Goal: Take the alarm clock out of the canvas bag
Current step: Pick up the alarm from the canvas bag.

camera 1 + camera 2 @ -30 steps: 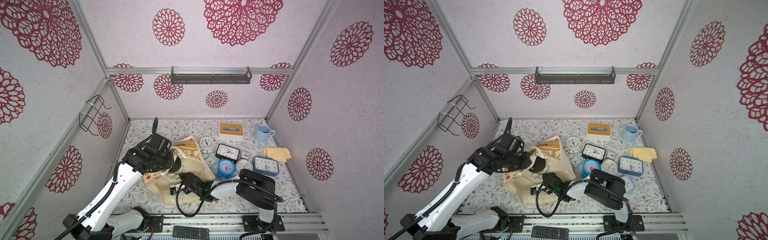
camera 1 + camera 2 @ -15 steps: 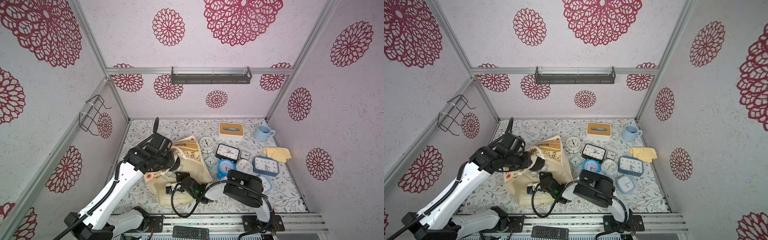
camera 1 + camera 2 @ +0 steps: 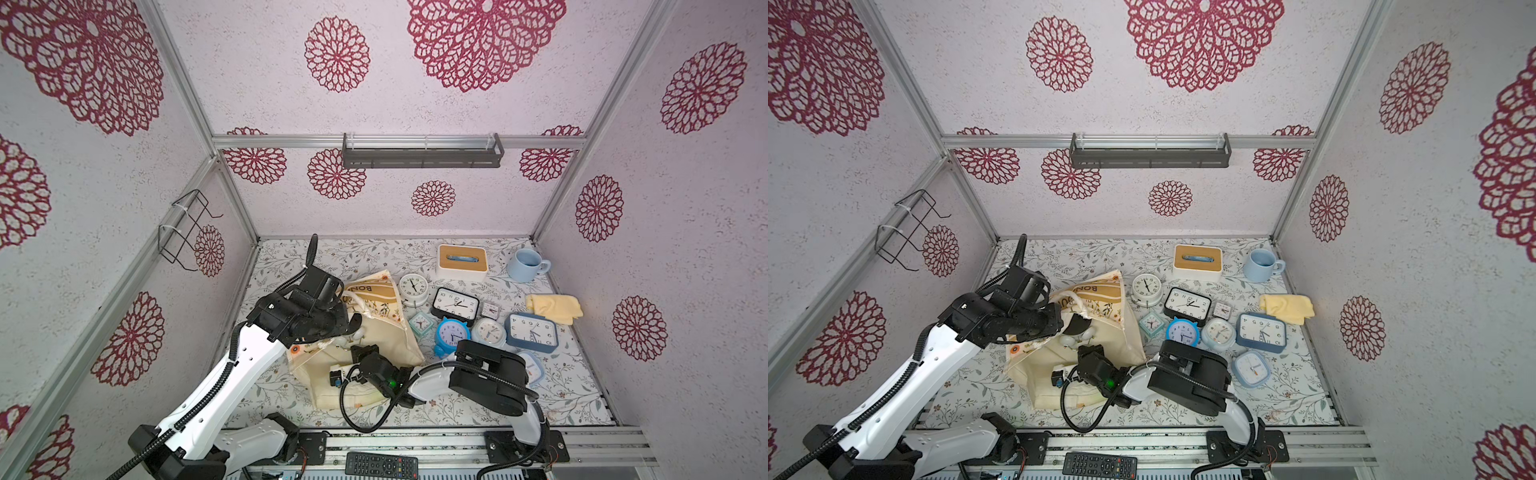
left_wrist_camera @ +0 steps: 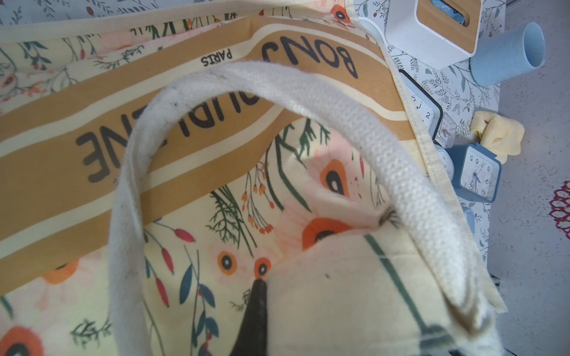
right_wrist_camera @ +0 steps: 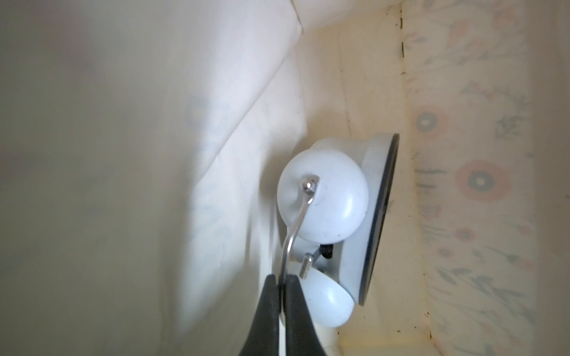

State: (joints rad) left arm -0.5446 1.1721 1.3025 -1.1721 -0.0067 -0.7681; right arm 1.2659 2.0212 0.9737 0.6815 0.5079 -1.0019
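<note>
The right claw [image 5: 281,279], inside the canvas bag [image 3: 388,336], is pinched on the wire handle of the alarm clock [image 5: 327,197]. The left claw [image 3: 352,326] clamps the bag's rim. The next move likely calls for a straight pull outward.

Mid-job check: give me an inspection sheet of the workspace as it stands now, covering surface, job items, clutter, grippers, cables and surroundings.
Surface: floral-print tabletop, crowded on its right side.
Job's things: canvas bag slumped on the tabletop; white twin-bell alarm clock inside it.
Clutter: loose clocks beside the bag, among them a blue twin-bell clock; tissue box; blue mug; yellow cloth; remote control on the front rail.
Grippers: left gripper shut on the bag's cloth; right gripper inside the bag, shut on the clock's wire handle.
Cables: right arm's black cable loops over the bag's near end.
Surroundings: wire rack and grey shelf on the walls.
</note>
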